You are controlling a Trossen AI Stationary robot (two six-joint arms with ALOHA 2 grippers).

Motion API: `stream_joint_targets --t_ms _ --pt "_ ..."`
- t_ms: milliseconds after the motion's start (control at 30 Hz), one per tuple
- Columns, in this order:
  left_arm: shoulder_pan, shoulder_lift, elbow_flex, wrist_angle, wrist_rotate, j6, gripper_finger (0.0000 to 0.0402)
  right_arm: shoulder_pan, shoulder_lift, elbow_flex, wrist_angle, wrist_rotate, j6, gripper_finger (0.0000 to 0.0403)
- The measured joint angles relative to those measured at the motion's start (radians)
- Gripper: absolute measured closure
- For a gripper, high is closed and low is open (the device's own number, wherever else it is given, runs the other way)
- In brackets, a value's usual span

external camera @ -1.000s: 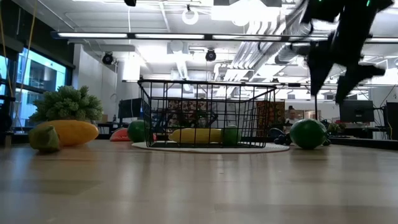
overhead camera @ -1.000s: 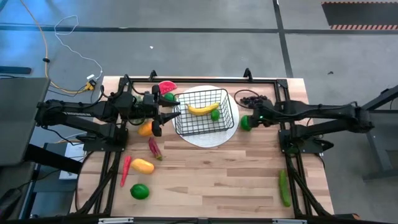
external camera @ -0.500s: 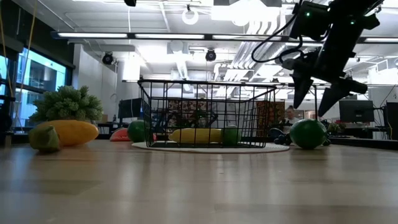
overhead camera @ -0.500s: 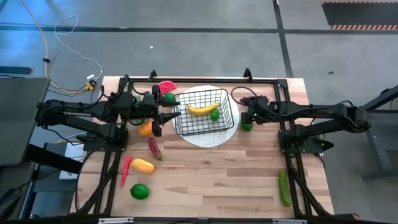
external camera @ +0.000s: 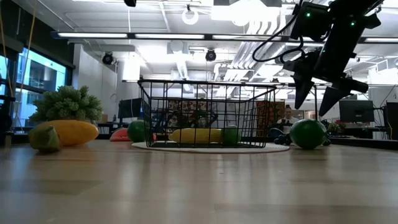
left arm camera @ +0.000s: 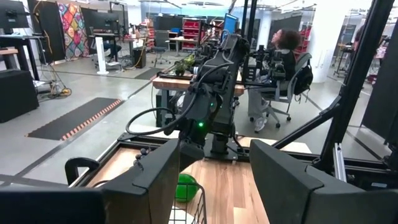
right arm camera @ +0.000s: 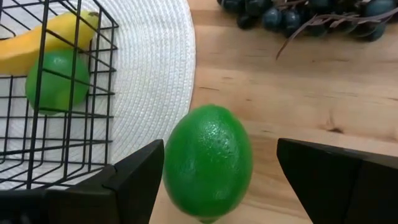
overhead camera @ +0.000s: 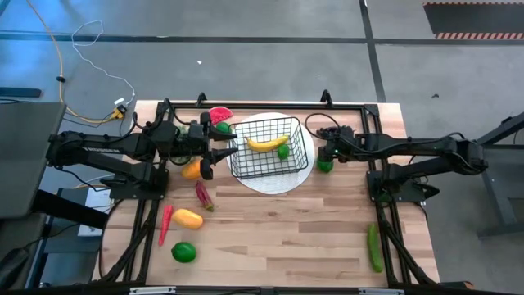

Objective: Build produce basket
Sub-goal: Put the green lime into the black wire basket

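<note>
The black wire basket (overhead camera: 270, 147) stands on a round white plate (overhead camera: 274, 182) and holds a yellow banana (overhead camera: 267, 143) and a lime (overhead camera: 283, 152). Another green lime (right arm camera: 208, 162) lies on the wood just right of the plate. My right gripper (external camera: 314, 106) is open, slanting down over that lime, a finger on either side and the tips above it, not touching. Dark grapes (overhead camera: 332, 131) lie just beyond. My left gripper (overhead camera: 225, 146) waits open and level at the basket's left side, with nothing between its fingers.
Left of the basket lie a watermelon slice (overhead camera: 219, 115), a lime (overhead camera: 222, 128) and an orange fruit (overhead camera: 192, 170). Nearer the front left are a red pepper (overhead camera: 203, 195), a purple eggplant, a yellow fruit (overhead camera: 188, 218) and a lime (overhead camera: 184, 251). A cucumber (overhead camera: 374, 247) lies front right.
My right gripper has come down and toward the basket until it stands over the lime beside the plate, tipping further downward. Its fingers have stayed open. It has kept still for the last half second. The lime has not moved.
</note>
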Motion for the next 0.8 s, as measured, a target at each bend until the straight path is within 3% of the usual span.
stream_joint_targets --t_ms 333,467,800 --pt "0.000 0.000 0.000 -0.003 0.000 -0.001 0.0218 0.000 0.061 0.000 0.003 -0.002 0.018 0.0064" --pt "0.000 0.000 0.000 -0.004 0.000 -0.003 0.0218 0.000 0.075 0.000 0.001 -0.011 0.106 0.0062" --pt "0.000 0.000 0.000 -0.006 0.000 -0.001 0.0218 0.000 0.175 0.000 0.044 -0.046 0.110 0.0061"
